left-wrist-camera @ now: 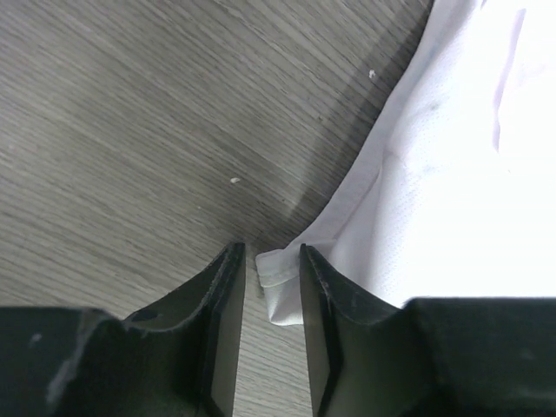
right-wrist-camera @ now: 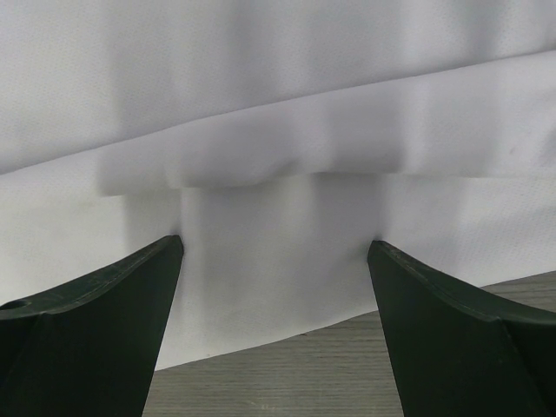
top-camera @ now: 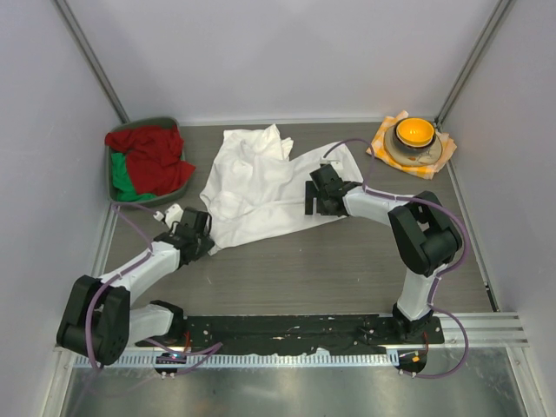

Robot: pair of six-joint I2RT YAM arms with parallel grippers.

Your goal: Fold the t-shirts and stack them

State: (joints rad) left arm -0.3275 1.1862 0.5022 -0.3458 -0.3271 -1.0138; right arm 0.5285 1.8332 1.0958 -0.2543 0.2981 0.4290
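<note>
One white t-shirt (top-camera: 252,182) lies crumpled and partly spread in the middle of the grey wooden table (top-camera: 347,261). My left gripper (top-camera: 208,243) is low at the shirt's near-left corner. In the left wrist view the gripper (left-wrist-camera: 269,248) has its jaws narrowly apart, with the hemmed corner of the shirt (left-wrist-camera: 452,191) between them and table showing beside it. My right gripper (top-camera: 310,201) is at the shirt's near-right edge. In the right wrist view the gripper (right-wrist-camera: 276,243) is wide open, its tips down on the shirt (right-wrist-camera: 278,104) just past its hem.
A grey-green bin (top-camera: 111,178) with red and green cloths stands at the back left. A bowl (top-camera: 413,137) with an orange inside sits on an orange-and-white checked cloth (top-camera: 445,149) at the back right. White walls close the table's sides and back.
</note>
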